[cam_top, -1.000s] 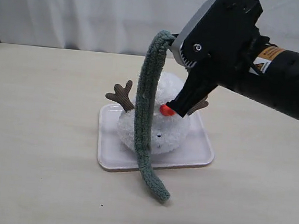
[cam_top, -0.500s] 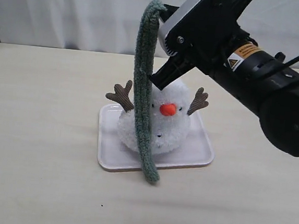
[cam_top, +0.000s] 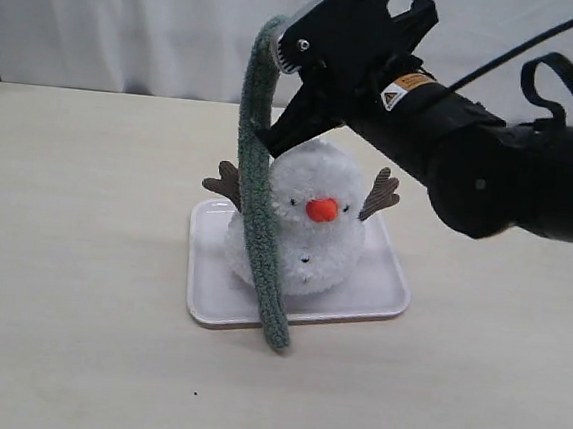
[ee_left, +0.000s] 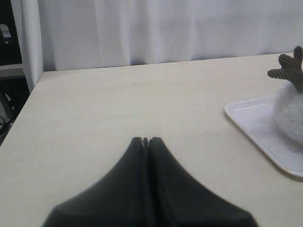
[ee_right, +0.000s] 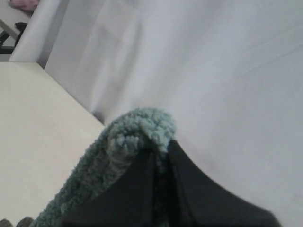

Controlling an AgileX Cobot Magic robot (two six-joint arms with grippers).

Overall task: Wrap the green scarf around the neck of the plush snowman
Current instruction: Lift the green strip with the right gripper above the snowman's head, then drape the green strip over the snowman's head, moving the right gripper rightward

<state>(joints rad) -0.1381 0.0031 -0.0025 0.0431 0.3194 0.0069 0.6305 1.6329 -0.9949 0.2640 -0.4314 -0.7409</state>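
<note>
The plush snowman (cam_top: 316,222) stands upright on a white tray (cam_top: 375,293), orange nose facing the exterior view; the left wrist view catches its edge (ee_left: 288,111). My right gripper (cam_top: 278,45) is above and just left of its head, shut on the top end of the green scarf (cam_top: 255,202); the right wrist view shows the knit (ee_right: 137,127) pinched at the tips. The scarf hangs straight down past the snowman's own right side, covering part of its twig arm (cam_top: 224,181). Its lower end dangles in front of the tray's front edge. My left gripper (ee_left: 146,139) is shut, empty, over bare table.
A white curtain (cam_top: 133,20) runs along the back of the pale wooden table (cam_top: 79,287). The right arm's black body (cam_top: 512,164) reaches in from the right, above the snowman. The table's left edge (ee_left: 26,101) shows in the left wrist view.
My right gripper has moved left with the scarf. The scarf's lower end has shifted a little to the left.
</note>
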